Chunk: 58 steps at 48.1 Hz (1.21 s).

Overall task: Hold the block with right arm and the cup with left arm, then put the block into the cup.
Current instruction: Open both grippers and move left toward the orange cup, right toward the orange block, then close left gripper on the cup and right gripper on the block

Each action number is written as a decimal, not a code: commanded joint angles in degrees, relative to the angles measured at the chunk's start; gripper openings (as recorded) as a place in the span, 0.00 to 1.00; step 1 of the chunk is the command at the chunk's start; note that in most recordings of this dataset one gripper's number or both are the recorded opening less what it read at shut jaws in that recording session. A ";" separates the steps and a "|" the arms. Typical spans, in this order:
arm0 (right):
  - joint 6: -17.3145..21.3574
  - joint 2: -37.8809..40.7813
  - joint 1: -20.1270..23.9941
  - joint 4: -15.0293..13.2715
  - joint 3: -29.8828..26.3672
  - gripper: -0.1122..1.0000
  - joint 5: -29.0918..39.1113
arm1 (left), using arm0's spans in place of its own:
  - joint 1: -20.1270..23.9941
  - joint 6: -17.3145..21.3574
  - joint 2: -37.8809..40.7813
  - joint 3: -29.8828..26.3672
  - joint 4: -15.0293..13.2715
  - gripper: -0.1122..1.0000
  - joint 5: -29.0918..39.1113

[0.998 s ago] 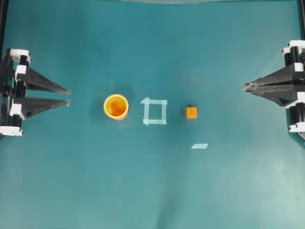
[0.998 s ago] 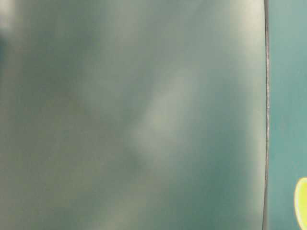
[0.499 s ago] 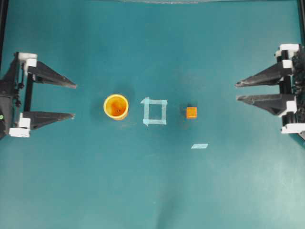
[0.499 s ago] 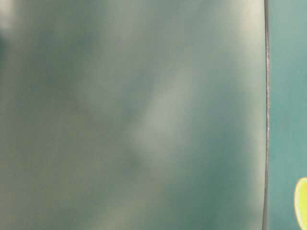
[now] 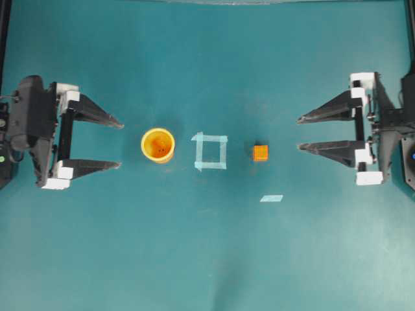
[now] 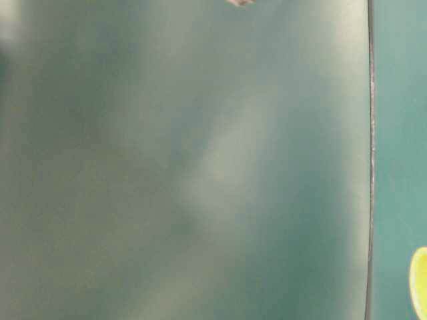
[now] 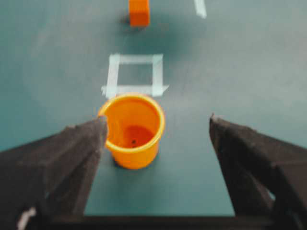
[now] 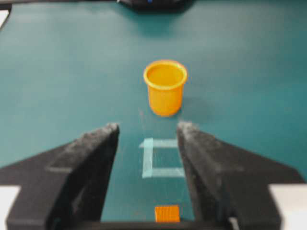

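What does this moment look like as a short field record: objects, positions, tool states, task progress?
cup: upright on the mat, empty, left of the tape square
block: on the mat, right of the tape square
tape strip: loose piece, below-right of the block
left tool: open, facing the cup, not touching
right tool: open, facing the block, not touching
progress: nothing grasped yet; block not in cup

Teal table, matte, soft glare patches. Pale tape square mid-table, loose tape strip near it. Table-level view mostly blurred grey-green haze; nothing else of room visible.
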 commanded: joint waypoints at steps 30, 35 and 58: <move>0.09 14.85 -0.09 1.41 -2.37 0.61 -3.78 | 0.97 -1.05 15.47 -2.29 -0.44 0.85 -2.72; 0.09 17.14 -0.09 1.76 -2.99 0.61 -3.16 | 0.97 -1.41 18.19 -2.55 -0.44 0.85 -4.48; -0.44 23.38 -2.02 1.67 -6.06 0.61 -0.09 | 2.29 -1.49 28.21 -7.56 -0.44 0.85 -7.91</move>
